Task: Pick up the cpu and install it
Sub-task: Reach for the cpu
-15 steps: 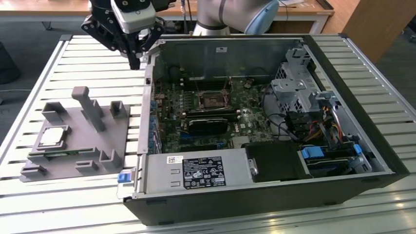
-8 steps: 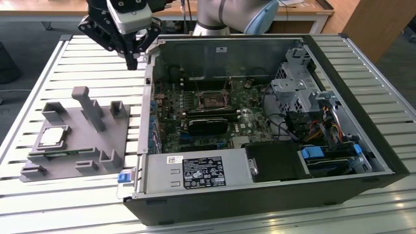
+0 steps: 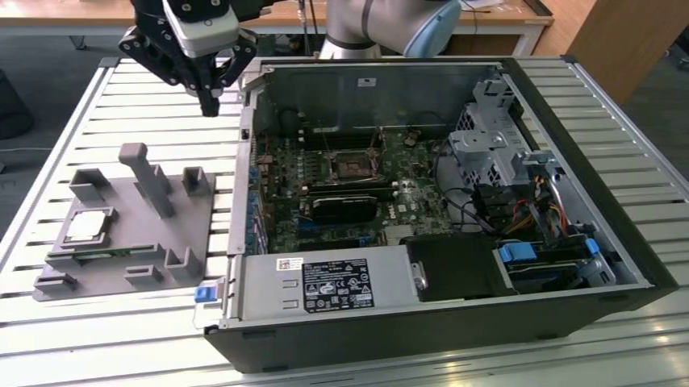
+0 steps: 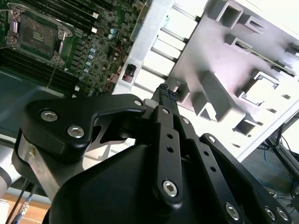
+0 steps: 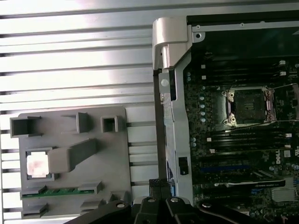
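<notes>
We see the cpu [image 3: 89, 226] lying flat in a pocket of the grey fixture [image 3: 140, 234], left of centre in the exterior view, on the slatted counter [image 3: 64, 113]. The claw [image 3: 208, 106] hangs at upper left, well apart from it, clenched on nothing, just beside the open computer case [image 3: 377, 81].

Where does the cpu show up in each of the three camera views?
Exterior view: the cpu lies in a square pocket of the grey fixture, at the exterior view's left.
First wrist view: the cpu sits in that pocket, beside the tall post.
Second wrist view: a washed-out pale square in the pocket, likely the cpu.
Shared landmark: the fixture's tall post.
</notes>
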Available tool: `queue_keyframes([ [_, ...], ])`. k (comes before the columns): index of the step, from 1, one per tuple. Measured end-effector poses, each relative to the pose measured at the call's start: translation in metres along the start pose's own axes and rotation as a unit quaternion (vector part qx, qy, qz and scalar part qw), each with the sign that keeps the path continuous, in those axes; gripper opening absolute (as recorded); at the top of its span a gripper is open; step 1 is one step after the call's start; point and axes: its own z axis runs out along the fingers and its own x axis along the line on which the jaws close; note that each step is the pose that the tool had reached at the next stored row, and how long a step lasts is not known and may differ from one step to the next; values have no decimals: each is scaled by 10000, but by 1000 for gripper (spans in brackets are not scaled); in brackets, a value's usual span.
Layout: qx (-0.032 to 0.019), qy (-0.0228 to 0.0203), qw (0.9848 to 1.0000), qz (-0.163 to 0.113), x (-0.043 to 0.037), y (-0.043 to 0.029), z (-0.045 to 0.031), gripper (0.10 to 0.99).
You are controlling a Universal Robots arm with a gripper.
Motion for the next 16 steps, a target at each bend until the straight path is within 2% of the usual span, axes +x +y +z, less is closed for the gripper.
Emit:
queue_keyframes([
  [16, 3, 35, 10000, 2, 108, -9, 17, 106],
])
